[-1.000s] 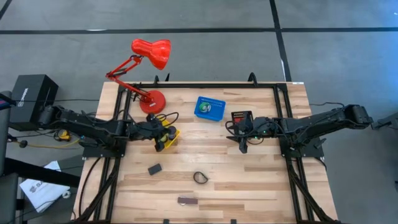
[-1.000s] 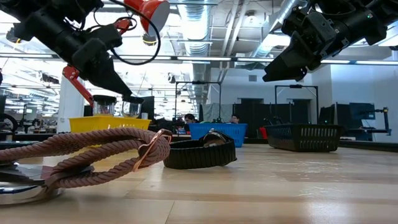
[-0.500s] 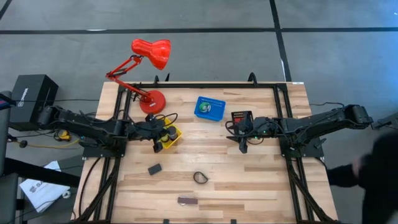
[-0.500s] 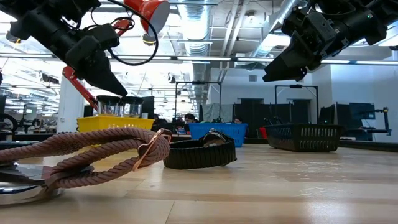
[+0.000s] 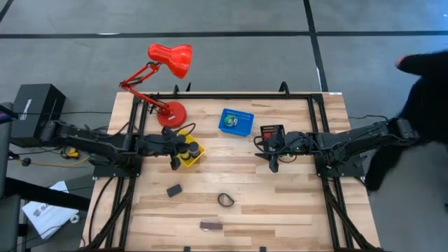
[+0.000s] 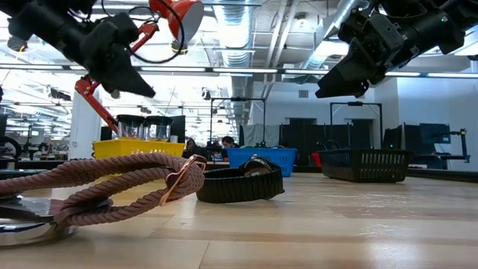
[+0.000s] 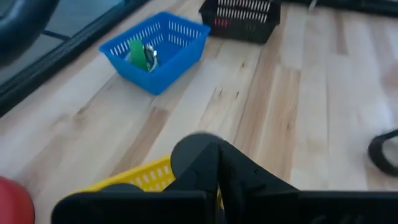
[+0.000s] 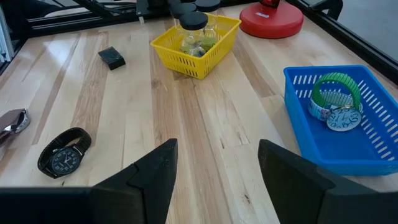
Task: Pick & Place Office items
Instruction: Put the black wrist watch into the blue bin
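My left gripper (image 7: 217, 184) is shut and holds nothing; it hangs above the left end of the yellow basket (image 5: 193, 153), which holds black-lidded jars (image 8: 191, 22). In the low view my left gripper (image 6: 146, 90) is well clear of the basket's rim. My right gripper (image 8: 214, 174) stands open and empty in the air beside the black basket (image 5: 271, 131). On the near half of the table lie a black block (image 5: 173, 190), a black loop, which is a wristwatch (image 5: 225, 199), and a brownish bar (image 5: 210, 226). The blue basket (image 5: 236, 121) holds a green piece (image 8: 336, 87).
The red desk lamp (image 5: 168, 61) stands on its round base (image 5: 171, 115) at the far left, right behind the yellow basket. A person in dark clothing (image 5: 423, 98) is beyond the table's right edge. Bare wood lies between the baskets and the near items.
My left gripper has risen from just over the jars in the yellow basket and drawn back a little toward the table's left edge, staying shut and empty. A person has come into view past the table's right edge.
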Controlling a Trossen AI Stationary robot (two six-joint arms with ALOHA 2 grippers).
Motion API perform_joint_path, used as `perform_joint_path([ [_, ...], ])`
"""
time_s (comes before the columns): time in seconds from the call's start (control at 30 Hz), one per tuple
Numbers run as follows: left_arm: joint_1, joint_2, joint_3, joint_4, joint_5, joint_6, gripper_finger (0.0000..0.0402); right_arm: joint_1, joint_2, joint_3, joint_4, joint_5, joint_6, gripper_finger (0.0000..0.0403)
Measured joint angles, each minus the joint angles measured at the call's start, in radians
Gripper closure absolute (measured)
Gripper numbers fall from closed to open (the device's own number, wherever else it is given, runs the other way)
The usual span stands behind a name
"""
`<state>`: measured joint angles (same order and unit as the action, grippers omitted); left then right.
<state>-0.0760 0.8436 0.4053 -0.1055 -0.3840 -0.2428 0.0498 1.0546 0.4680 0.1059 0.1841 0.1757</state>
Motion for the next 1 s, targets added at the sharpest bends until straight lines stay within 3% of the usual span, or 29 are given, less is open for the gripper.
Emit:
perform_joint_path([
  [0.4,-0.071,-0.026,0.000,0.102,0.000,0.003,0.0401,0.000,0.000,0.000,0.022,0.000,-0.002,0.0188],
  [1.0,-0.094,-0.026,0.001,0.198,0.000,0.002,0.0401,-0.043,0.041,0.000,0.213,-0.003,0.000,0.0188],
])
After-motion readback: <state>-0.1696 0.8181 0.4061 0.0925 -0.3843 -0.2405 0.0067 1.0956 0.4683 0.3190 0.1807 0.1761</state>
